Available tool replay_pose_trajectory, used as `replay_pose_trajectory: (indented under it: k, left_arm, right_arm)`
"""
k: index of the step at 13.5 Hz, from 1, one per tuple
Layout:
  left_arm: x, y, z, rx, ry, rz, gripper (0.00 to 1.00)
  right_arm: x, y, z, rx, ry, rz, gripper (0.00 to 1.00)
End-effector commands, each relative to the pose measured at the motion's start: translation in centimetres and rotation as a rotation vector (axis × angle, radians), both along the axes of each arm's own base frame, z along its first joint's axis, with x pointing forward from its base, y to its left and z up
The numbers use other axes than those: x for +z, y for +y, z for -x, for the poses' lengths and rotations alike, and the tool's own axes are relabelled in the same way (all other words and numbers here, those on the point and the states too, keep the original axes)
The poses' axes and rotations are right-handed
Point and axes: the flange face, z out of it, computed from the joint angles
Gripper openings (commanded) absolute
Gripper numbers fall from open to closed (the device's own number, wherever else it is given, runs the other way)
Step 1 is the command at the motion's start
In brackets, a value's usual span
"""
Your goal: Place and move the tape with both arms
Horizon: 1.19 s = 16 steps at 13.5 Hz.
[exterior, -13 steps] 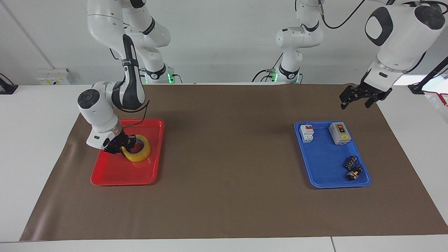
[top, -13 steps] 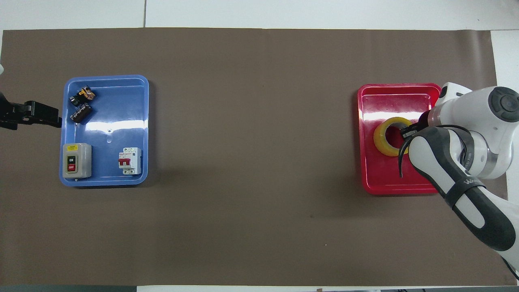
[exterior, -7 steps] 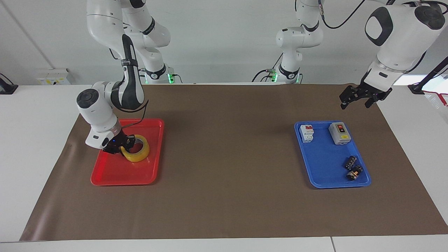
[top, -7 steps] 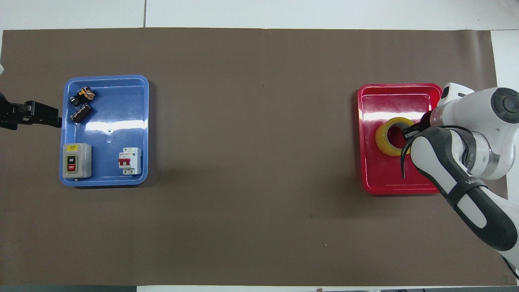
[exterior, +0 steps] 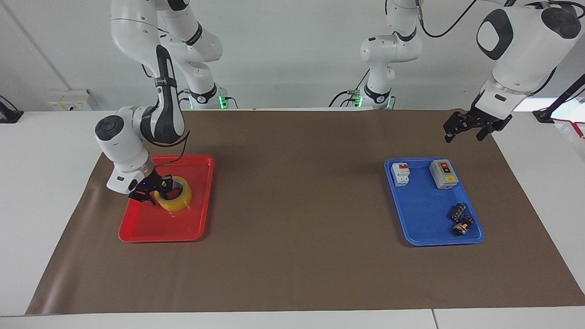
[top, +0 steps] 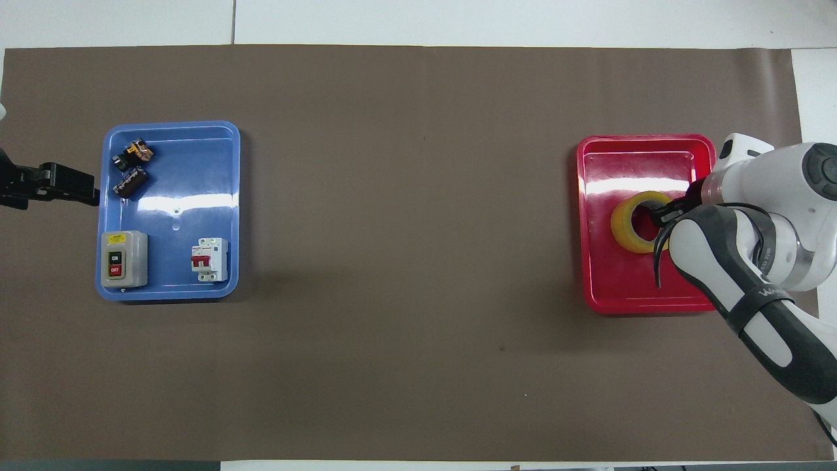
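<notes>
The yellow roll of tape (exterior: 179,201) is in the red tray (exterior: 151,230) at the right arm's end of the table, lying flat. My right gripper (exterior: 155,194) is opening at the roll's wall, one finger inside the hole. In the overhead view the tape (top: 624,229) shows beside the right gripper (top: 657,214), partly covered by the arm, over the red tray (top: 621,297). My left gripper (exterior: 464,136) waits open and empty in the air over the mat, beside the blue tray (exterior: 425,228); it also shows in the overhead view (top: 91,191).
The blue tray (top: 183,196) at the left arm's end holds a grey on/off switch box (exterior: 443,173), a white circuit breaker (exterior: 401,174) and two small black parts (exterior: 460,219). A brown mat (exterior: 297,205) covers the table.
My right gripper has shifted a little toward the right arm's end of the table, taking the tape with it, and is opening. The left arm has not moved.
</notes>
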Motion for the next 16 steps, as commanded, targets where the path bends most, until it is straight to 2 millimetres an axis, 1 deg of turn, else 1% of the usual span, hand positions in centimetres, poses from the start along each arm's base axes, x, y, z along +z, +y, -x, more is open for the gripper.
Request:
replay_pose_trajectory:
  k: [1, 2, 3, 4, 5, 6, 7, 8, 10, 12, 13, 14, 16]
  left_arm:
    - [0.2, 0.1, 0.8, -0.003, -0.015, 0.025, 1.0]
    - [0.3, 0.1, 0.8, -0.003, -0.017, 0.025, 1.0]
    - [0.2, 0.1, 0.7, -0.003, -0.017, 0.025, 1.0]
    - [0.2, 0.1, 0.8, -0.003, -0.015, 0.025, 1.0]
    - [0.2, 0.1, 0.8, -0.003, -0.015, 0.025, 1.0]
    - [0.2, 0.1, 0.8, -0.003, -0.015, 0.025, 1.0]
    - [0.3, 0.1, 0.8, -0.003, -0.017, 0.025, 1.0]
    - [0.2, 0.1, 0.8, -0.003, -0.015, 0.025, 1.0]
    - [0.2, 0.1, 0.8, -0.003, -0.015, 0.025, 1.0]
    - [0.2, 0.1, 0.8, -0.003, -0.015, 0.025, 1.0]
    - [0.3, 0.1, 0.8, -0.003, -0.017, 0.025, 1.0]
    - [0.2, 0.1, 0.8, -0.003, -0.015, 0.025, 1.0]
    - [0.2, 0.1, 0.8, -0.003, -0.015, 0.025, 1.0]
  right_arm:
    - [1.7, 0.0, 0.1, -0.071, -0.029, -0.003, 1.0]
    - [3.4, 0.8, -0.4, -0.116, -0.048, -0.007, 1.0]
    - [5.5, 1.8, -0.9, -0.165, -0.055, -0.014, 1.0]
    - [7.1, 3.1, -1.5, -0.208, -0.047, -0.019, 1.0]
    - [8.6, 3.8, -1.9, -0.265, -0.037, -0.015, 1.0]
    - [10.3, 4.2, -2.2, -0.355, -0.051, -0.013, 1.0]
    - [11.5, 4.5, -2.4, -0.452, -0.061, -0.021, 1.0]
    - [12.7, 5.1, -2.5, -0.514, -0.058, -0.028, 1.0]
    - [16.4, 5.5, -2.4, -0.559, -0.06, -0.034, 1.0]
    - [21.9, 5.2, -1.9, -0.569, -0.04, -0.029, 1.0]
    - [24.7, 5.2, -1.3, -0.571, -0.027, -0.025, 1.0]
    - [27.0, 5.1, -0.6, -0.573, -0.018, -0.023, 1.0]
    - [31.6, 4.2, 1.4, -0.586, 0.002, -0.021, 1.0]
